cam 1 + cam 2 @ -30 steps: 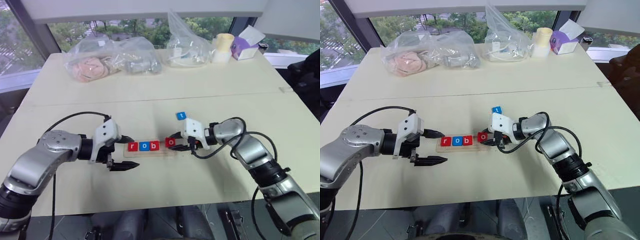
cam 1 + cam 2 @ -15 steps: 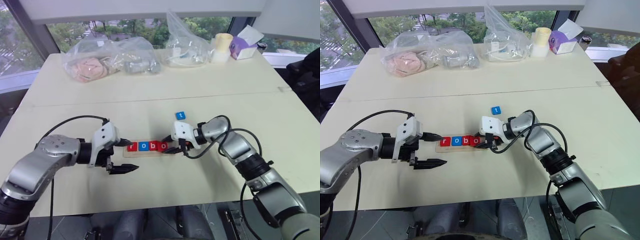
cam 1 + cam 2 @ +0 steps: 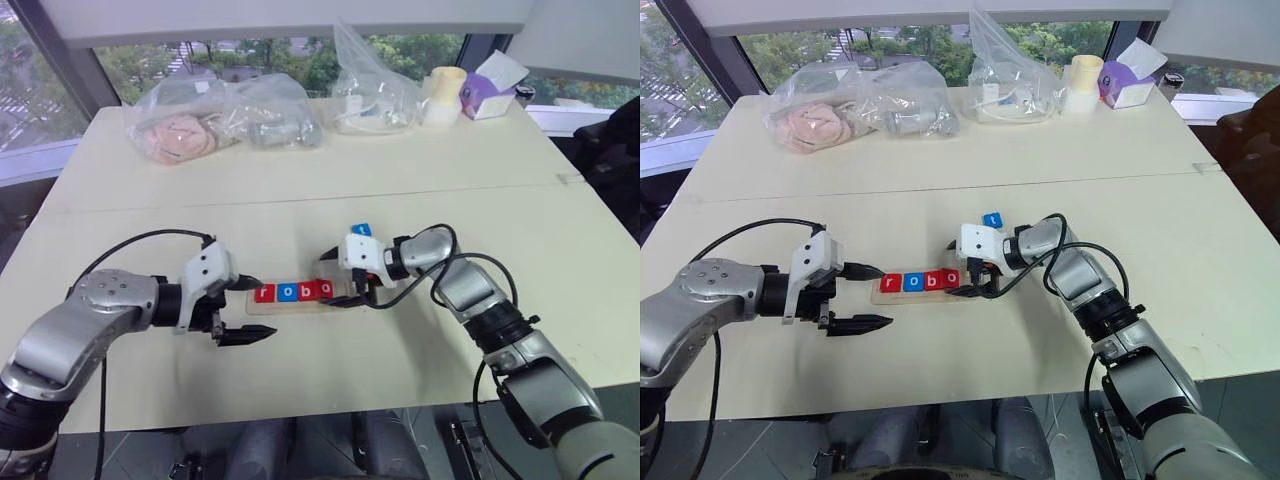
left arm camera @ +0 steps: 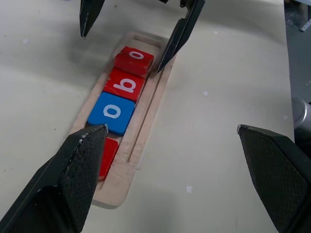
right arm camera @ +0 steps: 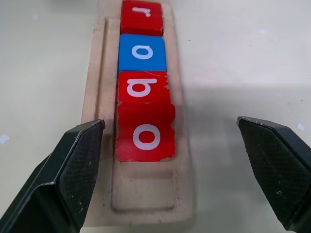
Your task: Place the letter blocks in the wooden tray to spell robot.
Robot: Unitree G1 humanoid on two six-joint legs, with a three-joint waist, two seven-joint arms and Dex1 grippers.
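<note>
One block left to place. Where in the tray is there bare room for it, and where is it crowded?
The wooden tray has one bare slot, at its end past the second red o, between the open right pincer fingers. The blue t block lies on bare table behind that pincer. The tray's other end is crowded: the open left pincer sits beside the red r.

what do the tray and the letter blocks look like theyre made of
The wooden tray looks like pale, unvarnished light wood: matte, with a routed groove and soft rounded edges. The letter blocks look like painted wood, though that is uncertain: glossy red or blue faces with white letters, and chipped paint along the edges of the red ones.
</note>
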